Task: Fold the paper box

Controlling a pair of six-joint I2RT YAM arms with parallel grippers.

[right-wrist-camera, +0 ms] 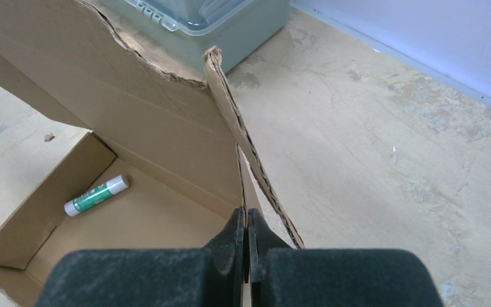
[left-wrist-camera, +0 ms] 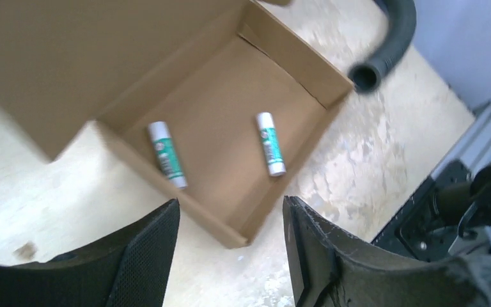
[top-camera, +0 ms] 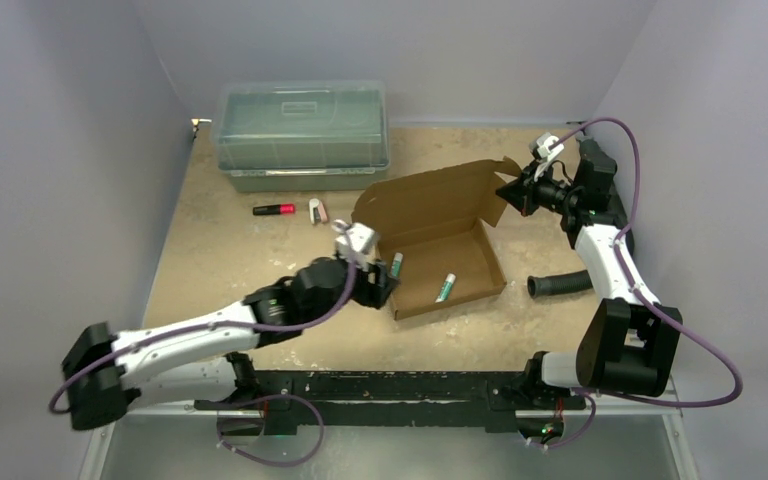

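A paper box (top-camera: 430,215) of plain brown corrugated cardboard is seen lying open near the middle of the pale, speckled tabletop (top-camera: 260,260), its shallow rectangular tray toward the arms and its hinged lid raised at the far side. Two white-and-green cylindrical tubes (top-camera: 397,264) (top-camera: 445,287) are found lying on the tray floor, apart from each other.

The left tool (top-camera: 385,285) is held above the tray's near left corner. In the left wrist view its black fingers (left-wrist-camera: 147,256) are seen well apart, with nothing gripped between them and the two tubes (left-wrist-camera: 167,154) (left-wrist-camera: 270,143) visible beyond.

The right tool (top-camera: 508,192) is placed at the right end of the raised lid. In the right wrist view it (right-wrist-camera: 246,220) is seen closed tight, with the edge of the lid's cardboard side flap (right-wrist-camera: 243,137) pinched between the fingers; one tube (right-wrist-camera: 96,195) is seen in the tray below.

A clear greenish plastic lidded bin (top-camera: 302,135) stands at the far edge, behind the box. A red marker (top-camera: 273,209) and a small pale item (top-camera: 318,210) are seen lying between the bin and the box. A black ribbed hose (top-camera: 560,285) lies on the tabletop to the right of the tray.
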